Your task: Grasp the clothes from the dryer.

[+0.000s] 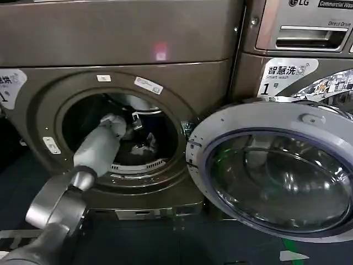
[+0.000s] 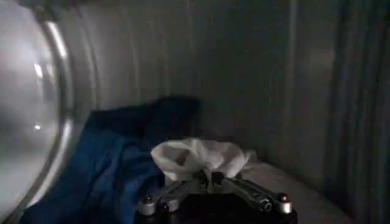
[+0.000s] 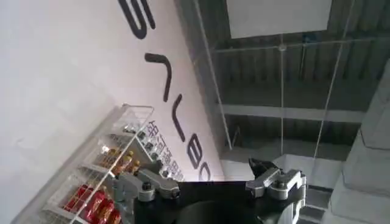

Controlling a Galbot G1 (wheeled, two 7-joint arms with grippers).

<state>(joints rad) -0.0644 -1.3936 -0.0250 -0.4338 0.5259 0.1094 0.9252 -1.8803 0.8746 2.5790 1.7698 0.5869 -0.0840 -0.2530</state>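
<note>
So the left arm was reaching right through the round opening of the dryer [image 1: 118, 83], with the left gripper [image 1: 134, 122] well inside the drum. From the left wrist camera, the left gripper [image 2: 209, 181] had its fingers [image 2: 177, 190] pinched together on a bunched-up white cloth [image 2: 201, 157], so it was clamped onto that piece. The white cloth was sitting on the drum floor, and just beside it, partly under it, was a blue garment [image 2: 103, 167] slumped against the curved metal wall of the drum [image 2: 244, 73]. In the head view you could make out a bit of pale fabric [image 1: 144, 148] low in the drum, just past the gripper. The dryer door [image 1: 276, 171] was swung wide open off to the right, glass window facing the camera, and a second machine [image 1: 298, 49] stood next to the dryer on that side. The right gripper [image 3: 214, 182] was nowhere near the laundry, pointed up toward a white wall with big dark lettering and a wire shelf [image 3: 106, 170] of bottles, and its fingers [image 3: 149, 185] were spread apart with nothing between them.
</note>
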